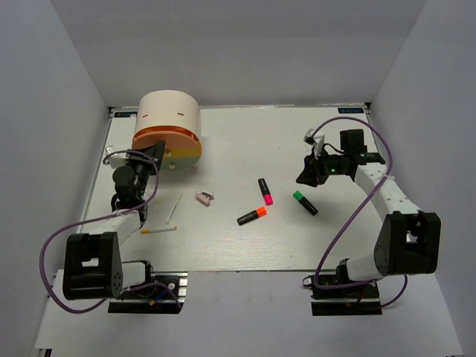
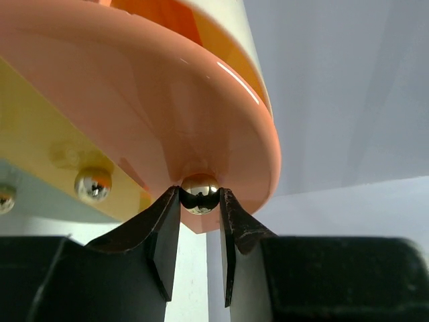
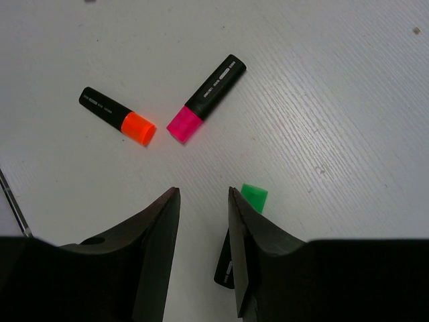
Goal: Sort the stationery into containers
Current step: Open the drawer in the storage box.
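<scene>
**Left tool on a knob, right tool over the green marker**

The organiser (image 1: 167,130) lies on its side in the far left corner of the counter (image 1: 223,249), its orange and yellow front facing the near edge. That puts its knobs within reach of the left arm. The left tool (image 2: 200,196) has its fingers closed on one small shiny knob (image 2: 200,192) at the rim of the orange front. In the left wrist view both fingertips seem to touch the ball, though the view is too tight to be sure of a firm pinch. A grip there is probably meant to pull or turn a compartment open so that something can be dropped in.

All the stationery is out on the counter and none is in the organiser. The pink marker (image 1: 265,190) and orange marker (image 1: 253,216) lie near the middle, close together but apart. The green marker (image 1: 305,201) lies toward the right edge. The clip (image 1: 204,198) sits left of centre. The two sticks (image 1: 173,210) lie nearer the left edge, one of them close to the near edge.

The right tool (image 3: 201,201) hangs above the counter with its fingers apart and nothing between them. The green marker lies just beside one finger, partly hidden under it. That suggests the green marker is the next pick, and the tool would need to shift sideways to straddle it.
</scene>
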Robot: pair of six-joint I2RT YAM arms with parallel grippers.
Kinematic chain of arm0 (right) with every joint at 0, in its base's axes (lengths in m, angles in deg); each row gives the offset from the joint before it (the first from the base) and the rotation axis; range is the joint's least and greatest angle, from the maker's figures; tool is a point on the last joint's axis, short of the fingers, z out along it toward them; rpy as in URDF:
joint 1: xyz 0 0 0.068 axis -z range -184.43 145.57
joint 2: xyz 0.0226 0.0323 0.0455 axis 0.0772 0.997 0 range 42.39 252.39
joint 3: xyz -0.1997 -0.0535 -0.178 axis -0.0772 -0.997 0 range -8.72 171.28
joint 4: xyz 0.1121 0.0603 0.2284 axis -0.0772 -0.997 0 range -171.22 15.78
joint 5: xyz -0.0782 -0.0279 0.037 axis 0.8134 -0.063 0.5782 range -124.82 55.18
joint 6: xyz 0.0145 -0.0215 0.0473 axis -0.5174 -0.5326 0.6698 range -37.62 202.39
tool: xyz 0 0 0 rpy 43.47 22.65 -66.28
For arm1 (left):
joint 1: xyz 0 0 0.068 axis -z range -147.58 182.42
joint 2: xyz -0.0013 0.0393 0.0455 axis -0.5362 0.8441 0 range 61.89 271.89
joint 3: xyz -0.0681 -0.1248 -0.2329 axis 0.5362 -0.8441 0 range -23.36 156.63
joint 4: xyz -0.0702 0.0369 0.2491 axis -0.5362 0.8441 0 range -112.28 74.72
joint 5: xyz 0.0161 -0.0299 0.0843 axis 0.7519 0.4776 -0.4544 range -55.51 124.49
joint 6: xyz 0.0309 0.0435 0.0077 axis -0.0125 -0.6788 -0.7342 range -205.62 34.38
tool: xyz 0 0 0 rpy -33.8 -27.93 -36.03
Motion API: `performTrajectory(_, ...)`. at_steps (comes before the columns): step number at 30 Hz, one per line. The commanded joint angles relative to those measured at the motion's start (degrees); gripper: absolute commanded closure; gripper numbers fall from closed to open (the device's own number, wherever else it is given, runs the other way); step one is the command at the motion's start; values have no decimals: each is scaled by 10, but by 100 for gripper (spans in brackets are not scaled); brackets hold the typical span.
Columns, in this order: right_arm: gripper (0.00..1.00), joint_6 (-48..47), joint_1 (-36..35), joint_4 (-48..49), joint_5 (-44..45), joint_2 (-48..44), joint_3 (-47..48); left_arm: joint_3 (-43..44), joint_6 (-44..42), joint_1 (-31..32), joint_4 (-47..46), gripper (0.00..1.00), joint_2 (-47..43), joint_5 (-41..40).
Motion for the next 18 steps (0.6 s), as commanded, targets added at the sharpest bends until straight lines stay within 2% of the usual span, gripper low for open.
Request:
performTrajectory(1,59,-9,3,3,-13,6,0,-36,-2,-4,13,83,-50,12)
performTrajectory(10,56,-8,3,2,-18,10,4,-79,-2,-4,70,83,-127,24)
performTrajectory(11,55,-9,3,0,-18,11,5,-79,-2,-4,75,67,-133,24)
performTrajectory(13,50,-9,2,-2,-19,11,4,-79,-8,-4,82,50,-138,24)
performTrajectory(14,48,-11,2,-2,-17,11,3,-79,-8,-4,82,35,-138,24)
performTrajectory(15,46,-12,3,-4,-16,12,4,-79,-8,-4,91,28,-138,24)
performTrajectory(18,45,-15,0,-5,-14,10,2,-64,-18,-4,107,19,-138,35)
